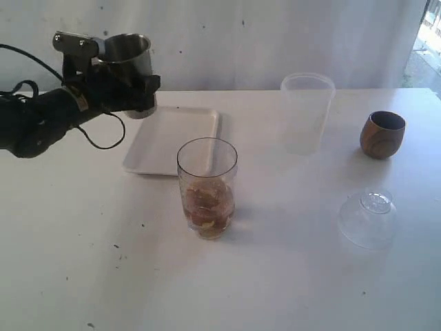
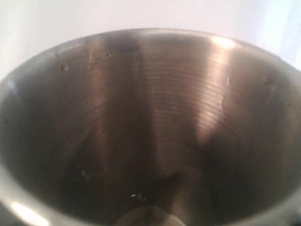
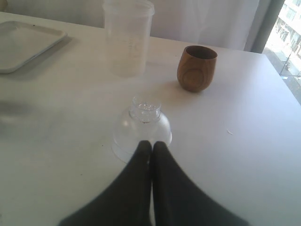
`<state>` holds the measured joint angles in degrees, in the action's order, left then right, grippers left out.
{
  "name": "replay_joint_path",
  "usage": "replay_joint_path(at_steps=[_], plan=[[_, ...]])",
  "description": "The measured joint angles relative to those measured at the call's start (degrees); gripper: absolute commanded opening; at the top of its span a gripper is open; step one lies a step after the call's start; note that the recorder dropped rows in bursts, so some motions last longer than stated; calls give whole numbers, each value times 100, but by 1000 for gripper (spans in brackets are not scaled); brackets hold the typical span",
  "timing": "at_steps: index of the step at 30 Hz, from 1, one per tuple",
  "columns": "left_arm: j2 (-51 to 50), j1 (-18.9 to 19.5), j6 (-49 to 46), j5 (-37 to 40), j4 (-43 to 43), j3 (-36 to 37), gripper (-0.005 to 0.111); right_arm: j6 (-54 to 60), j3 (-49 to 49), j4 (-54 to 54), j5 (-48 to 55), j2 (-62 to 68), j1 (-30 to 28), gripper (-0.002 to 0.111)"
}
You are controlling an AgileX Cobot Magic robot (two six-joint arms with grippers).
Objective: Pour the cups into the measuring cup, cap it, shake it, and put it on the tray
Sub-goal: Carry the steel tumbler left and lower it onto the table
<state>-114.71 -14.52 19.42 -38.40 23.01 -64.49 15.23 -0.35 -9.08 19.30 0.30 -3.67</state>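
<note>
White table (image 1: pixel 289 283); pale wall (image 1: pixel 234 41) behind; daylit window (image 1: pixel 431 38) at right edge.

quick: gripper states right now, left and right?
Left gripper: closed on the steel tumbler, held up off the table.
Right gripper: shut, holding nothing.

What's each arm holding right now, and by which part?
The left gripper holds the steel tumbler by its side wall, fingers around the lower body. The right gripper, fingers shut, holds nothing.
</note>
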Motion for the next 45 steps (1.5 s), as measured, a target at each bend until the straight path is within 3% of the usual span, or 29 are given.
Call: replay_joint_path(at_steps=[12, 27, 28, 30, 31, 32, 33, 34, 40, 45], plan=[[-584, 1107, -17, 279, -653, 229, 0, 0, 0, 0, 5, 0, 0, 0], [-1083, 1222, -1561, -1432, -806, 967, 2, 0, 0, 0, 5, 0, 0, 0], [-1094, 1222, -1573, -1432, -835, 967, 6, 0, 0, 0, 5, 0, 0, 0], [-1116, 1222, -1503, -1380, -926, 967, 28, 0, 0, 0, 5, 0, 0, 0], [-1120, 1222, -1447, -1364, -935, 977, 55, 0, 0, 0, 5, 0, 0, 0], [-1120, 1222, -1384, -1350, -937, 971, 71, 0, 0, 0, 5, 0, 0, 0], [-1120, 1222, -1371, -1350, -937, 971, 100, 0, 0, 0, 5, 0, 0, 0], [-1120, 1222, -1360, -1365, -946, 971, 105, 0, 0, 0, 5, 0, 0, 0], [-1120, 1222, -1422, -1394, -1024, 971, 105, 0, 0, 0, 5, 0, 0, 0], [-914, 1222, -1422, -784, -988, 1002, 105, 0, 0, 0, 5, 0, 0, 0]])
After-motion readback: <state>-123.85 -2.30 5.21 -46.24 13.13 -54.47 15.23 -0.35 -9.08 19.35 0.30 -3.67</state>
